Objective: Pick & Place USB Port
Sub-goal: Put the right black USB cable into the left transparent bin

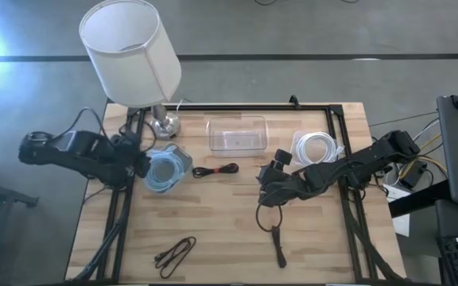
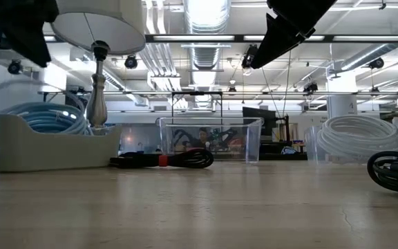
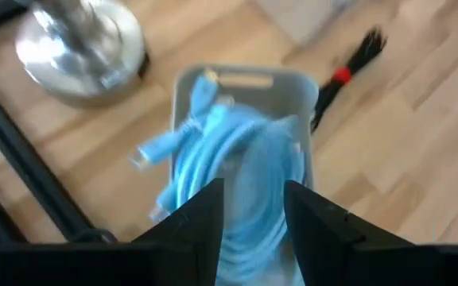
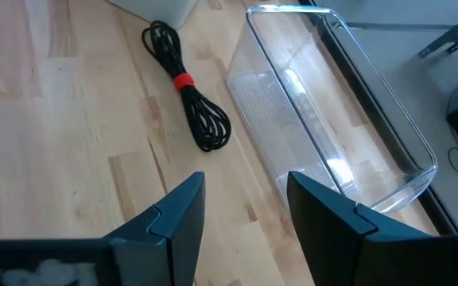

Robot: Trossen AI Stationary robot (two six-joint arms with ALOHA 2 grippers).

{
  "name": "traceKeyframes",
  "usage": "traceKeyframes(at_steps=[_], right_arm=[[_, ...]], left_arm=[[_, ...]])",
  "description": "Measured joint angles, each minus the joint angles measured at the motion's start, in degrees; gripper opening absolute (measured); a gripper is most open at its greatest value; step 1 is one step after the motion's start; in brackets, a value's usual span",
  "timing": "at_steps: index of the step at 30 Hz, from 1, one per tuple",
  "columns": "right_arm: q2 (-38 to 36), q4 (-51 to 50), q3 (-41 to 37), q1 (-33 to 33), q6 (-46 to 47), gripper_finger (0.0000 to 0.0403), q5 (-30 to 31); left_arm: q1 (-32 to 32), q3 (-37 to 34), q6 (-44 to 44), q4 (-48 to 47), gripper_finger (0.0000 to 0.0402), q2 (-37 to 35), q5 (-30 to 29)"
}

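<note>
A black cable bundle with a red tie [image 1: 215,170] [image 4: 188,87] [image 2: 163,160] lies on the wood between the grey bin and the clear container. My right gripper [image 1: 265,189] [image 4: 245,191] hovers open to its right, well above the table [image 2: 254,59], with nothing between its fingers. A looped black cable with a plug [image 1: 273,226] lies on the table near it. My left gripper [image 1: 143,164] [image 3: 253,195] is open above the grey bin [image 1: 183,159] [image 3: 245,79], which holds a coiled blue cable [image 3: 237,151]. It stays clear of the coil.
A clear plastic container [image 1: 236,133] [image 4: 332,119] sits at the far middle. A white cable coil [image 1: 316,147] lies right of it, and a lamp [image 1: 131,52] stands at the far left. Another black cable [image 1: 175,254] lies near the near edge. Bare wood fills the middle.
</note>
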Motion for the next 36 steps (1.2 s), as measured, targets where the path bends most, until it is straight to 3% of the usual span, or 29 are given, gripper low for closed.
traceKeyframes(at_steps=[4, 9, 15, 20, 29, 36], right_arm=[[0.0, 0.0, 0.0, 0.0, 0.0, 0.0173, 0.0], [0.0, 0.4, 0.0, 0.0, 0.0, 0.0173, 0.0], [0.0, 1.2, 0.0, 0.0, 0.1, 0.0173, -3.2], [0.0, 1.1, 0.0, 0.0, 1.8, 0.0173, -10.0], [0.0, 0.9, -1.8, 0.9, 20.7, 0.0173, -28.5], [0.0, 0.9, -6.3, 5.7, 37.8, 0.0173, -32.4]], left_arm=[[0.0, 2.3, 2.0, 2.4, 0.0128, 0.1, -4.7], [0.0, 1.4, 12.8, 17.0, 0.0126, 0.7, -6.4], [0.0, -3.7, 28.4, 37.6, 0.0126, 4.6, -3.3], [0.0, -8.0, 32.3, 47.9, 0.0126, 10.2, 1.5], [0.0, -10.9, 32.1, 55.2, 0.0124, 20.5, 3.6], [0.0, -9.6, 32.0, 55.7, 0.0124, 24.3, 3.5]])
